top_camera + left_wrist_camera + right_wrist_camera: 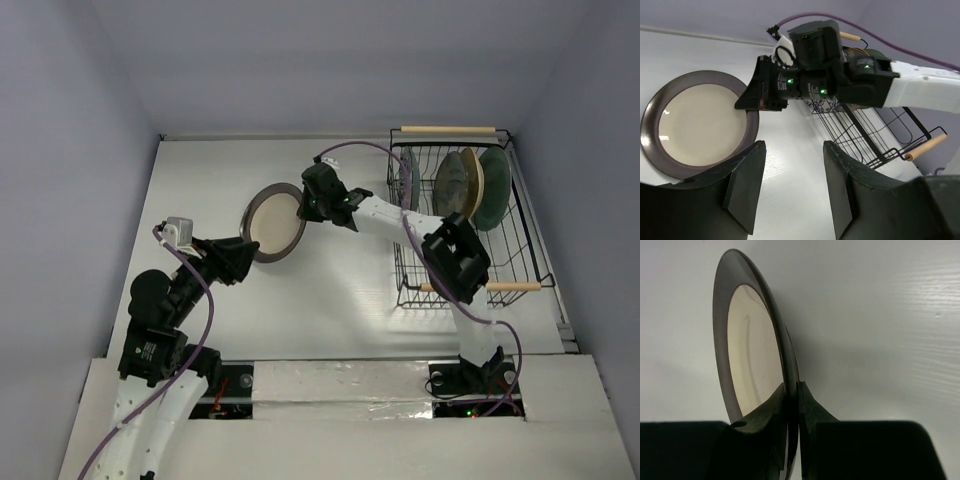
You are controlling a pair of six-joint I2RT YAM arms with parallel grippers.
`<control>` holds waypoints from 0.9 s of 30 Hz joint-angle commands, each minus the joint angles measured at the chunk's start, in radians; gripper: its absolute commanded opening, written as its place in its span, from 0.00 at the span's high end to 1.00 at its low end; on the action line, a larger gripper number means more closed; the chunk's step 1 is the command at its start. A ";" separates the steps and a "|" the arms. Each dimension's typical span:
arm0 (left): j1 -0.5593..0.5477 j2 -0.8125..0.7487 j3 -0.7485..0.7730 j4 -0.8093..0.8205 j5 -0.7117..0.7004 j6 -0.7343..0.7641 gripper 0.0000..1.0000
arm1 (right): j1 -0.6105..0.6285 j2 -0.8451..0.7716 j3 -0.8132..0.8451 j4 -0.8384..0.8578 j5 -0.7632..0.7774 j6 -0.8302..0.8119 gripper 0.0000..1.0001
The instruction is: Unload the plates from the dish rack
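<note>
Left of rack point(448, 130), right gripper point(792, 387) pinches plate point(276, 222) by its rim alone, left gripper point(793, 147) spread nearby: plate could pivot and slip.

Top camera looks down; both close wrist views share the plate point(700, 125).

We see soft, even light, with pale glare on the table point(420, 325). Both wrist views blur in their dark foreground.
</note>
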 commanded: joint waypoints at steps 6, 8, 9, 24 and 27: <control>0.004 0.008 -0.003 0.030 0.000 -0.003 0.53 | -0.008 0.057 0.029 0.309 -0.062 0.167 0.91; 0.004 0.010 -0.001 0.030 0.000 -0.003 0.53 | -0.008 0.075 0.028 0.311 -0.065 0.174 0.80; 0.004 0.011 -0.003 0.030 0.003 -0.005 0.53 | -0.008 0.087 0.025 0.309 -0.068 0.178 0.71; 0.004 0.013 -0.003 0.033 0.004 -0.005 0.53 | -0.008 -0.004 -0.096 0.289 -0.088 0.077 0.22; 0.004 0.011 -0.001 0.031 0.004 -0.005 0.53 | -0.008 -0.066 -0.099 0.214 -0.052 0.012 0.11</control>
